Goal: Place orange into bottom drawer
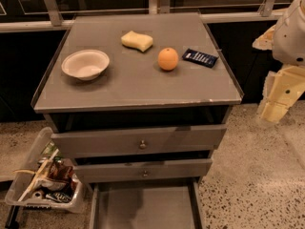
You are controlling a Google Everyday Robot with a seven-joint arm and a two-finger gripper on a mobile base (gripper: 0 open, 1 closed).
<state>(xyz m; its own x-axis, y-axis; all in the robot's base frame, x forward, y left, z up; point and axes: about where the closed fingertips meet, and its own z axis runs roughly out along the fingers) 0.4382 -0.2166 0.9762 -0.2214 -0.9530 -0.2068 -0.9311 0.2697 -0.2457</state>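
The orange (168, 59) sits on the grey cabinet top (133, 85), right of centre, between a pale yellow sponge and a dark blue packet. The bottom drawer (145, 206) is pulled out at the foot of the cabinet, and its flat grey floor shows nothing in it. My gripper (272, 109) hangs at the far right edge of the view, beside the cabinet's right side, well away from the orange and holding nothing that I can see.
A white bowl (86, 64) stands at the left of the top. The sponge (137, 40) and the blue packet (200, 57) lie near the back. The two upper drawers (140, 142) are nearly shut. A clear bin of snack packets (45, 180) stands on the floor at left.
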